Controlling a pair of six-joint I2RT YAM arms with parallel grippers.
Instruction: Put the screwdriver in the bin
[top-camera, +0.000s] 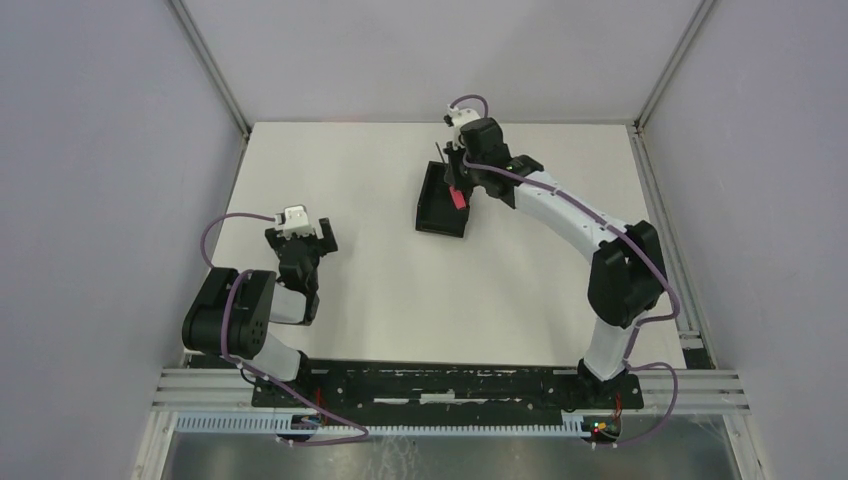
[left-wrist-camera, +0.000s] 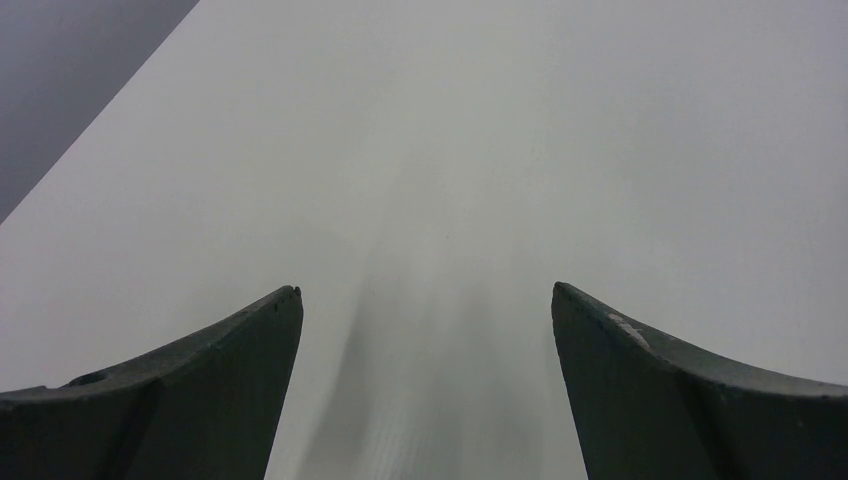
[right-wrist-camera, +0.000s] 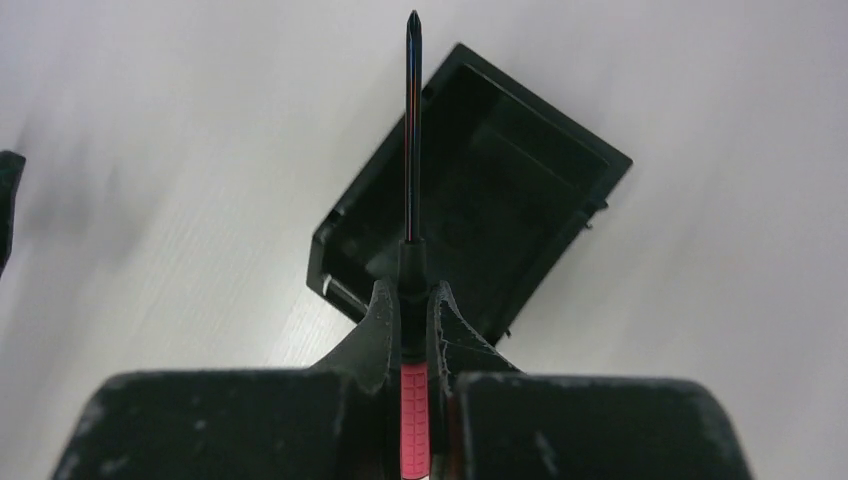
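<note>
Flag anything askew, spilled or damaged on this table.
Only the bin: it sits slightly skewed to the edges of the table, not squared up. Nothing looks spilled or broken. The screwdriver is off the table only because the right gripper is shut on its red handle over the bin.

White table top (top-camera: 380, 300), matte and evenly lit. Plain grey walls (top-camera: 90, 200) close it in on the left, far and right sides. Aluminium posts (top-camera: 206, 62) rise from its far corners.
</note>
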